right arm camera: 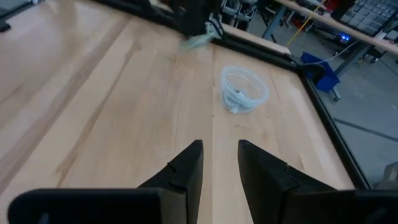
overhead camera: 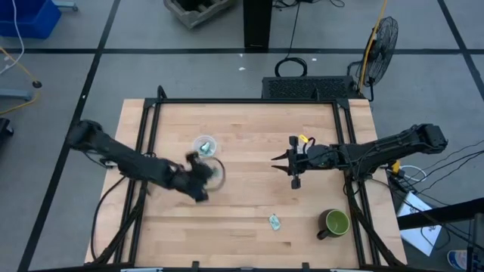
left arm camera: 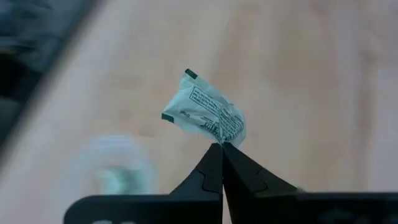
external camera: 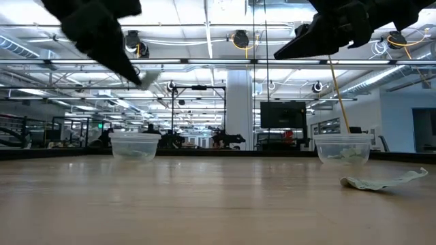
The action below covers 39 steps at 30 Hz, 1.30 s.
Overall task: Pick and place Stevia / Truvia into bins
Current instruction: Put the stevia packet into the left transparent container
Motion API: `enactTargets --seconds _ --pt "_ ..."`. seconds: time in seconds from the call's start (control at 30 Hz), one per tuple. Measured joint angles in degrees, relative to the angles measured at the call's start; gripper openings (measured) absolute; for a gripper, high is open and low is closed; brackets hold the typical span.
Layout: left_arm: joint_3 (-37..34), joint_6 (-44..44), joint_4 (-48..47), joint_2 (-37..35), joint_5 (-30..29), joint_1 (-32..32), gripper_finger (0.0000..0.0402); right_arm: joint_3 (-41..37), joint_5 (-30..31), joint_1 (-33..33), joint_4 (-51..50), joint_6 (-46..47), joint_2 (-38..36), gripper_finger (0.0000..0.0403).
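Pinching a sachet (left arm camera: 205, 115), the left fingers (left arm camera: 222, 163) hang over the wooden table (overhead camera: 249, 200); right fingers (right arm camera: 219, 163) slightly parted, empty.

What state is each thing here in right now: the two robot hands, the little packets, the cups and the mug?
Left hand: shut on a sachet, above the table.
Held sachet: crumpled, pinched by one edge.
Right hand: open, empty, above the table.
Loose sachet: lying flat on the table, near the mug.
Far cup: upright, sachets inside.
Near cup: upright, contents unclear.
Green mug: upright.
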Motion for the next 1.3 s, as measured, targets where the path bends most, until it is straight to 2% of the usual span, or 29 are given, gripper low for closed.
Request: enactTargets --seconds 0.07,0.13,0.27,0.37,0.6,0.77,0.97,1.3 --pt "0.05 -0.81 -4.32 -4.76 -3.02 2.11 0.0005 0.00 -0.01 0.00 1.22 0.01 0.00 0.0094" --pt "0.03 -1.11 -7.70 -8.03 -3.53 5.39 0.0007 0.00 -0.02 -0.02 2.21 0.00 0.00 0.0094" --pt "-0.52 -1.57 -10.39 -10.27 -0.21 13.22 0.0008 0.00 -0.02 0.00 3.82 0.00 0.00 0.0094" --pt "-3.34 -1.11 -9.06 -9.34 3.42 18.78 0.0004 0.00 -0.20 -0.01 4.26 0.00 0.00 0.0093" --pt "-12.70 -1.86 5.45 -3.57 8.65 27.71 0.0018 0.00 -0.22 -0.01 3.93 0.46 -0.02 0.0093" --pt "-14.06 -3.68 9.61 -0.85 10.40 30.13 0.0020 0.02 -0.22 -0.02 4.04 0.46 -0.02 0.0093" --pt "-13.96 0.96 14.39 -0.39 17.55 30.88 0.0021 0.00 -0.24 -0.02 4.15 0.06 -0.02 0.0094" --pt "-14.00 1.88 13.17 -0.41 17.14 30.90 0.0028 0.00 -0.24 -0.02 4.14 0.02 -0.02 0.0094"
